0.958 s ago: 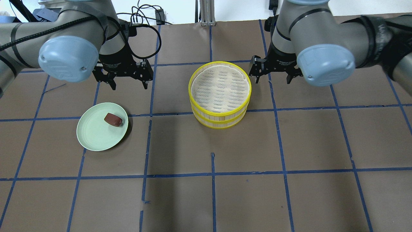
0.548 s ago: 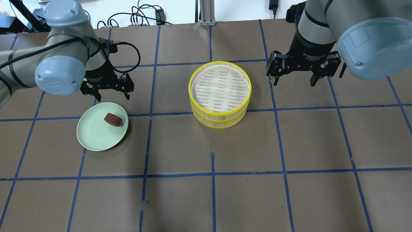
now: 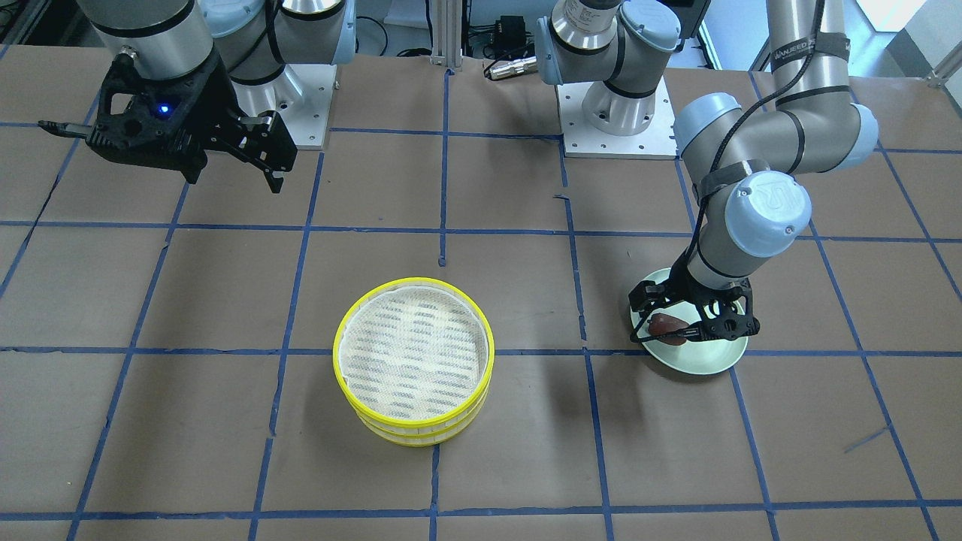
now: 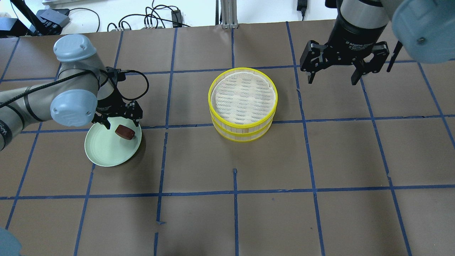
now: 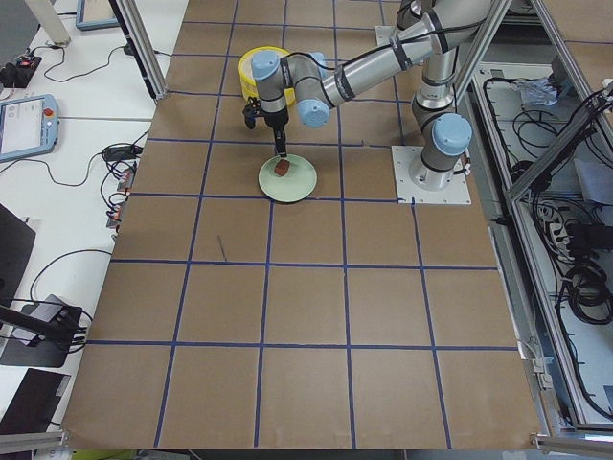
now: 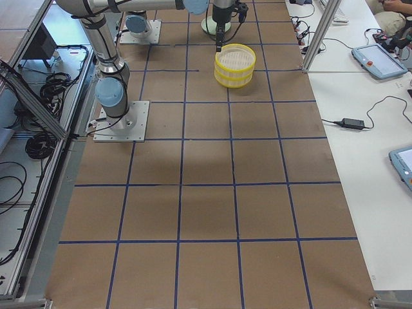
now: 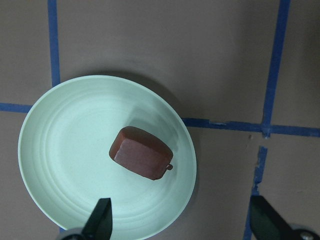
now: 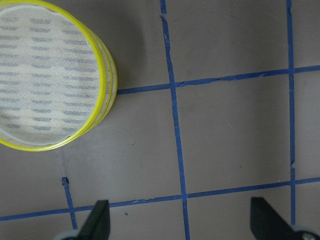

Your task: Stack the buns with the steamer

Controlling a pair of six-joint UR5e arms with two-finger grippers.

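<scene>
The reddish-brown bun [image 4: 124, 132] lies on the pale green plate [image 4: 105, 149], toward the rim nearest the yellow-rimmed bamboo steamer [image 4: 243, 131], which stands well apart from it near the middle of the brown table [image 4: 320, 160]. The left gripper [image 4: 121, 124] hangs low over the plate's steamer-side part, fingers spread wide, just beside the bun and not clamped on it. The right gripper [image 4: 332, 81] hangs high beyond the steamer, fingers likewise apart and holding nothing.

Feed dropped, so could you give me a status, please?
Left hand open, low over brown bun on plate. Right hand open, high, apart from steamer. No second bun seen.
</scene>
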